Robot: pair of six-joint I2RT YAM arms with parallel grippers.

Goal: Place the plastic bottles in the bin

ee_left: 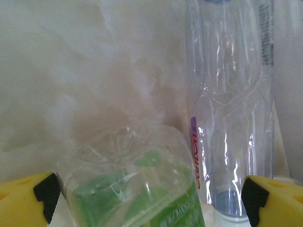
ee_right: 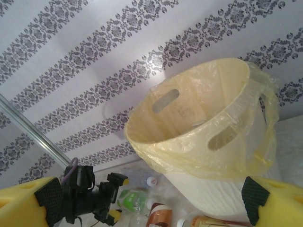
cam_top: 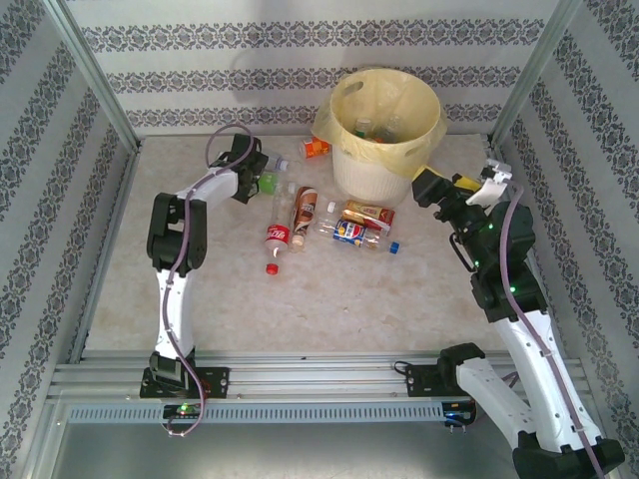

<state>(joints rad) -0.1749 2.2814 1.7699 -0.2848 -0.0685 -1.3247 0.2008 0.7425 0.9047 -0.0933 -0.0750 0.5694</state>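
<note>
Two claws spread wide, bottles strewn before the bin.
Left claw straddles a green-labelled bottle lying on the tabletop, with a clear bottle just beside it. Right claw gapes empty near the bin, which stands at the far wall. The tabletop is pale and marbled, and striped patterned wallpaper surrounds it.

Bottles clutter the table before the bin.

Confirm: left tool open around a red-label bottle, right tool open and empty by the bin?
Not red: the left wrist view shows a green-label bottle inside the open left tool. The right tool is open and empty by the bin, as stated.
</note>
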